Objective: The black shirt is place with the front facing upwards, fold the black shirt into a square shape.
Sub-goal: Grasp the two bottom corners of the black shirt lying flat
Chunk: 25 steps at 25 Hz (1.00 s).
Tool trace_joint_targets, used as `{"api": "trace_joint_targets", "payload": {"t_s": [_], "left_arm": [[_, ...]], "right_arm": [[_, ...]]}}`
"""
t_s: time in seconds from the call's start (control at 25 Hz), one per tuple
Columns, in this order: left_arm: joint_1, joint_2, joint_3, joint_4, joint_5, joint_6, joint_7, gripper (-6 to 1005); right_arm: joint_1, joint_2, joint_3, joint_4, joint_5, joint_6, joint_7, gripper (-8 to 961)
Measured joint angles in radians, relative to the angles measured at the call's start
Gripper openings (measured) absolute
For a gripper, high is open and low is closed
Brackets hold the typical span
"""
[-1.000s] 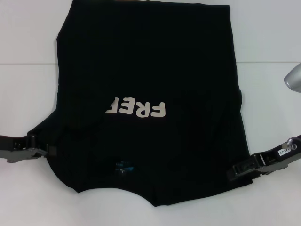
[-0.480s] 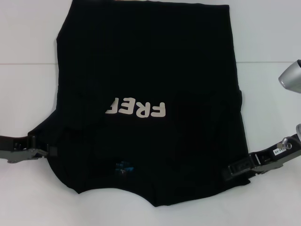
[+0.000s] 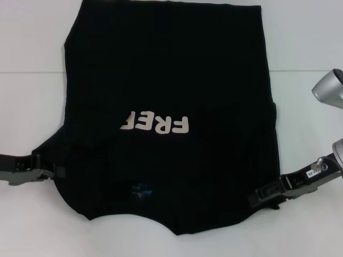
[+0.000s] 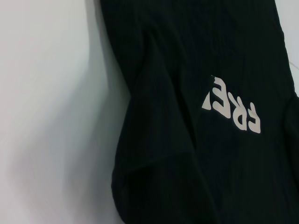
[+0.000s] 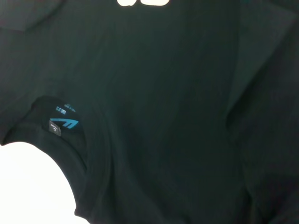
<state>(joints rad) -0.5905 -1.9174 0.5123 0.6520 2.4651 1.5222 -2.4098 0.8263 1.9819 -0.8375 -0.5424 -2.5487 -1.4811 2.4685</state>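
Currently you see both sleeves folded inward; left gripper (image 3: 58, 172) and right gripper (image 3: 257, 196) each pinch the black shirt (image 3: 171, 80); lengthwise folding remains

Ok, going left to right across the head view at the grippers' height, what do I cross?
Left gripper at the shirt's edge → black shirt with its blue neck label → right gripper on the shirt's other edge.

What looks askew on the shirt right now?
The black cloth T-shirt lies lopsided: its left edge bulges outward by the left gripper, and the "FREE!" lettering is partly covered. The right gripper sits at the opposite edge.
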Motion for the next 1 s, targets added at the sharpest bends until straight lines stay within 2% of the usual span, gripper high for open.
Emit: {"api": "trace_joint_targets", "payload": {"t_s": [0.44, 0.96, 1.0], "left_arm": [[0.000, 0.000, 0.000, 0.000, -0.010, 0.008, 0.002, 49], [0.000, 0.000, 0.000, 0.000, -0.014, 0.012, 0.012, 49], [-0.001, -0.001, 0.000, -0.001, -0.014, 0.012, 0.012, 49]], "right_arm": [[0.024, 0.023, 0.000, 0.000, 0.001, 0.001, -0.004, 790], [0.033, 0.036, -0.027, -0.010, 0.001, 0.017, -0.023, 780], [0.035, 0.036, -0.029, -0.008, 0.001, 0.017, -0.023, 743]]}}
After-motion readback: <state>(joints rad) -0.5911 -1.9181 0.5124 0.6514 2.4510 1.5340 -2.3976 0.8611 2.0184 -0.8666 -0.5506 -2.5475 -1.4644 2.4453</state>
